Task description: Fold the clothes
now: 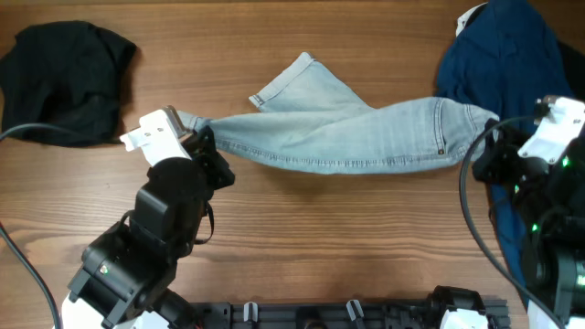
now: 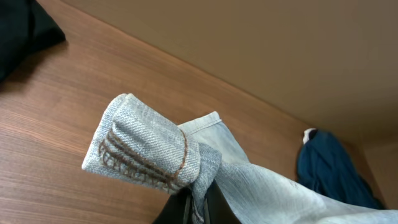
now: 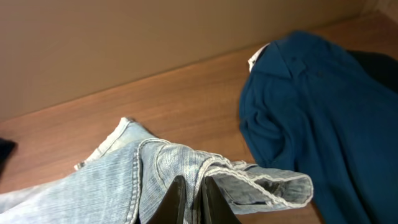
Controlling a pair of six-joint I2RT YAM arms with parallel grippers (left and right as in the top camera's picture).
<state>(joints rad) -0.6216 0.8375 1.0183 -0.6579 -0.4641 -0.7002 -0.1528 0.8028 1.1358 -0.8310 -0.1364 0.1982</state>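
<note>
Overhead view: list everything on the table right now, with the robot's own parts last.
pale-blue denim garment: one, pale blue with brown stitching, stretched across the middle of the table between the two arms
dark-blue cloth garment: one, dark blue, crumpled at the far right, running down under the right arm
black cloth garment: one, black, bunched at the far left corner
wooden table: one, brown wood grain, under everything
left gripper: one, black and white, left of centre, jaws shut on the denim's left end
right gripper: one, black and white, right edge, jaws shut on the denim's right end
</note>
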